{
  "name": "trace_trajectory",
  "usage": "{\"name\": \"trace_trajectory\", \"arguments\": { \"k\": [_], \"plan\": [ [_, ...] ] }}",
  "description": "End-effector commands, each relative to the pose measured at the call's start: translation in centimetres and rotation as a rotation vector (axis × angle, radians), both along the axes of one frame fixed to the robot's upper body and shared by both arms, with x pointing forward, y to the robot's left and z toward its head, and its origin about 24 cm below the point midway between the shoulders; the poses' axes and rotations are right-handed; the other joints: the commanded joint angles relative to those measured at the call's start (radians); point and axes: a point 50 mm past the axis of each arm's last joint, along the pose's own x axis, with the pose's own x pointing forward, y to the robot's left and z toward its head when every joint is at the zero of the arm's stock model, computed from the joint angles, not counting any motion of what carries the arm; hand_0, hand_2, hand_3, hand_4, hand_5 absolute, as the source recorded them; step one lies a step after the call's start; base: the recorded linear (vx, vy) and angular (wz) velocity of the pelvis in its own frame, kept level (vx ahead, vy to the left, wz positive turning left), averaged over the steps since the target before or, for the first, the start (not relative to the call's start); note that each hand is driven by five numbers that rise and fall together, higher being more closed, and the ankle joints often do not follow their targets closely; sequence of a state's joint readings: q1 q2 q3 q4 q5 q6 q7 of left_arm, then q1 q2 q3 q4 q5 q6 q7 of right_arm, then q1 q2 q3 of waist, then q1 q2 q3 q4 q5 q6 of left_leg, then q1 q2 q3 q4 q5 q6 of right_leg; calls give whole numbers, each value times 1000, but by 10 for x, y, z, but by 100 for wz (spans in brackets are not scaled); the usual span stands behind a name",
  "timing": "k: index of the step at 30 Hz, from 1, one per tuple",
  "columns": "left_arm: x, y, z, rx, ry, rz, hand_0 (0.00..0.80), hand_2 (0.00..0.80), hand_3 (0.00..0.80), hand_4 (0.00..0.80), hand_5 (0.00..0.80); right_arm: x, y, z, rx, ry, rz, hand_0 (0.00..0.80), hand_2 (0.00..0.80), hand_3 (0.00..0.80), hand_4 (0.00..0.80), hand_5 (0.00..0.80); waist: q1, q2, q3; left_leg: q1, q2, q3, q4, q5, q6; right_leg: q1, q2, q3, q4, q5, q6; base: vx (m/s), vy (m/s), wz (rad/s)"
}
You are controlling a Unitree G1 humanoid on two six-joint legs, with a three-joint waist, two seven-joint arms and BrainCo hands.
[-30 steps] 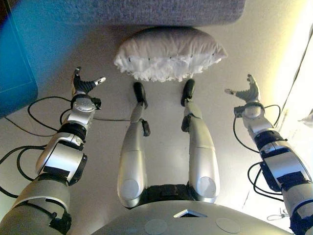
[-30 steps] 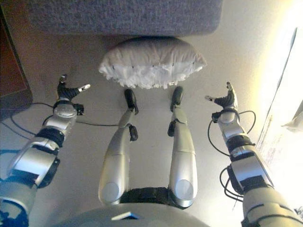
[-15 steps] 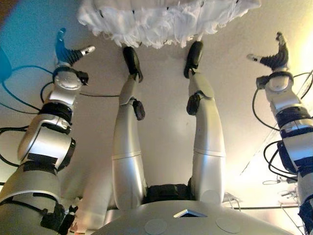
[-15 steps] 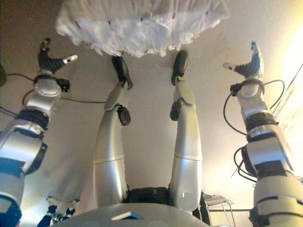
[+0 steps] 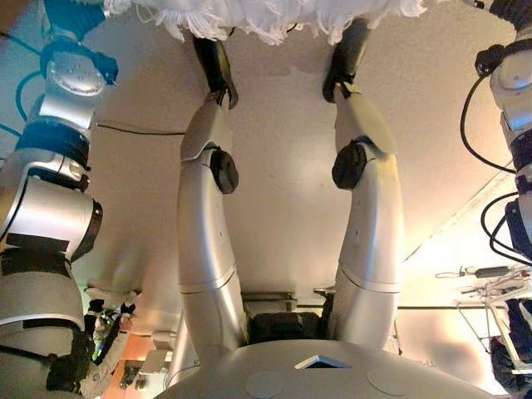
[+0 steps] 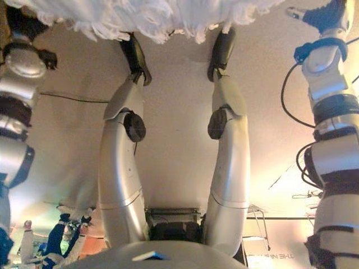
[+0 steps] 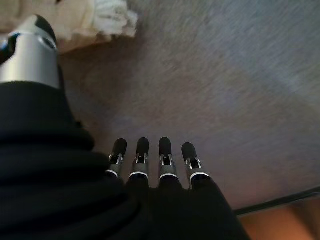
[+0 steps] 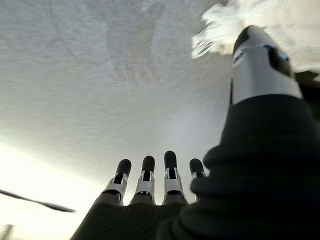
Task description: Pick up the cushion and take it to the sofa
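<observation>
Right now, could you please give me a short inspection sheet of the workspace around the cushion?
Surface: pale floor, bare between the legs.
Job's things: white frilled cushion lies on the floor at the top edge of the eye views, untouched; the sofa is not in view.
Clutter: small items on the floor at the lower right, too small to identify.
Hands: left hand open, fingers straight over the floor, cushion's frill beside its thumb; right hand open, likewise, holding nothing.
Cables: a black one on the floor between the left arm and the legs, apart from those looped on the arms.
Surroundings: a person's figure at the lower left.
</observation>
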State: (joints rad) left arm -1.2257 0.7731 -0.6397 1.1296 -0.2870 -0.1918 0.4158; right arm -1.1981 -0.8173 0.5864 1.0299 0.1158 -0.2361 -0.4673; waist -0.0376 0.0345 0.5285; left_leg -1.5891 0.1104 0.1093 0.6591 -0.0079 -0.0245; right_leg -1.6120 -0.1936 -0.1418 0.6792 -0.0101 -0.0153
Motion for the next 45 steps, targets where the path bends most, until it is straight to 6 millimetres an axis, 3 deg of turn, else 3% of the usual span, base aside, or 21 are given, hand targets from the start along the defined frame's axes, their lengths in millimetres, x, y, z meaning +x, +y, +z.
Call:
{"name": "trace_trajectory", "arguments": {
  "k": [1, 4, 8, 15, 16, 17, 18, 19, 21, 27, 32, 36, 38, 40, 42, 43, 45],
  "plan": [
    [-3, -5, 12, 101, -68, -10, 0, 0, 0, 0, 0, -12, 3, 35, -170, -114, 39, 0, 0, 0, 0, 0, -32, 97, -9, 19, 36, 10, -9, -127, -29, 42, -28, 66, -44, -56, 123, 42, -17, 2],
    [0, -29, 29, 135, -122, -120, 0, 0, 0, 0, 0, -8, 30, 47, -194, -110, 180, 0, 0, 0, 0, 0, -31, 90, -9, 19, 31, 12, -32, -119, -32, 42, -28, 65, -68, -47, 129, 36, -24, -2],
    [2, -69, 41, 243, -156, -323, 0, 0, 0, 0, 0, -2, 60, 45, -208, 31, 433, 0, 0, 0, 0, 0, -31, 78, -9, 19, 23, 10, -65, -104, -35, 42, -28, 64, -102, -35, 135, 32, -13, 1],
    [0, -139, 25, 436, 132, -808, 0, 0, 0, 0, 0, -4, 96, 36, -101, 269, 852, 0, 0, 0, 0, 0, -35, 73, -9, 19, 12, 4, -87, -85, -42, 42, -26, 66, -130, -10, 145, 2, 1, 1],
    [-2, -145, 24, 442, 152, -852, 182, 182, 182, 182, 182, -5, 100, 36, -97, 293, 890, 0, 0, 0, 0, 0, -36, 73, -9, 19, 11, 3, -86, -85, -44, 42, -24, 68, -132, -7, 145, 0, 0, 0],
    [-3, -150, 23, 428, 163, -896, 562, 562, 562, 562, 562, -5, 104, 36, -99, 314, 922, 0, 0, 0, 0, 0, -36, 74, -9, 19, 9, 2, -85, -85, -45, 42, -24, 70, -133, -5, 146, 0, 0, 0],
    [-5, -155, 23, 391, 168, -963, 800, 800, 800, 800, 800, -6, 109, 37, -106, 337, 966, 0, 0, 0, 0, 0, -36, 75, -9, 19, 10, 1, -86, -84, -45, 42, -24, 72, -134, -5, 147, 5, 7, 3],
    [-7, -160, 24, 365, 172, -1011, 800, 800, 800, 800, 800, -7, 114, 36, -117, 358, 996, 122, 122, 122, 122, 122, -37, 75, -9, 19, 9, 1, -87, -85, -46, 42, -23, 75, -135, -5, 148, 7, 5, 3],
    [-12, -172, 26, 324, 164, -1103, 800, 800, 800, 800, 800, -10, 124, 36, -119, 389, 1082, 800, 800, 800, 800, 800, -38, 78, -9, 19, 11, 2, -86, -86, -47, 42, -25, 78, -141, -4, 147, 0, 0, 0],
    [-23, -187, 22, 229, 148, -1249, 800, 800, 800, 800, 800, -20, 146, 37, -62, 377, 1257, 800, 800, 800, 800, 800, -36, 74, -9, 19, -5, -12, -90, -75, -53, 42, -29, 85, -150, 5, 151, -22, -28, 8],
    [-26, -182, 3, 70, 145, -1291, 800, 800, 800, 800, 800, -20, 139, 23, -10, 341, 1228, 800, 800, 800, 800, 800, -26, 66, -9, 19, -19, -38, -76, -54, -50, 43, -36, 88, -127, 15, 153, -93, -44, 11],
    [-31, -167, -46, -80, 195, -1294, 800, 800, 800, 800, 800, -20, 123, -12, 86, 344, 1178, 800, 800, 800, 800, 800, -9, 61, -9, 138, -31, -69, -102, -22, -57, 185, -41, 66, -175, 37, 154, -63, -42, 0],
    [-40, -162, -79, -185, 213, -1290, 800, 800, 800, 800, 800, -25, 116, -41, 170, 352, 1197, 800, 800, 800, 800, 800, -1, 55, -9, 259, -28, -67, -130, -4, -61, 306, -49, 52, -194, 44, 153, -35, -27, -3],
    [-48, -158, -98, -242, 200, -1273, 800, 800, 800, 800, 800, -31, 112, -60, 197, 342, 1202, 800, 800, 800, 800, 800, 2, 48, -9, 353, -25, -61, -152, 7, -65, 399, -54, 38, -211, 49, 154, -25, -19, -6],
    [-62, -155, -119, -324, 162, -1243, 800, 800, 800, 800, 800, -45, 110, -84, 254, 312, 1216, 800, 800, 800, 800, 800, 6, 35, -9, 504, -31, -50, -200, 19, -62, 541, -62, 11, -249, 56, 155, 24, -46, -5],
    [-72, -152, -133, -373, 147, -1221, 800, 800, 800, 800, 800, -57, 109, -103, 298, 304, 1223, 800, 800, 800, 800, 800, 10, 24, -9, 627, -33, -44, -226, -4, -63, 658, -63, -7, -274, 37, 165, 82, -62, -3],
    [-83, -147, -145, -423, 143, -1201, 800, 800, 800, 800, 800, -73, 105, -121, 344, 292, 1228, 800, 800, 800, 800, 800, 10, 8, -9, 765, -37, -18, -281, -1, -57, 798, -65, -44, -326, 40, 171, 81, -46, -1]
  ]
}}
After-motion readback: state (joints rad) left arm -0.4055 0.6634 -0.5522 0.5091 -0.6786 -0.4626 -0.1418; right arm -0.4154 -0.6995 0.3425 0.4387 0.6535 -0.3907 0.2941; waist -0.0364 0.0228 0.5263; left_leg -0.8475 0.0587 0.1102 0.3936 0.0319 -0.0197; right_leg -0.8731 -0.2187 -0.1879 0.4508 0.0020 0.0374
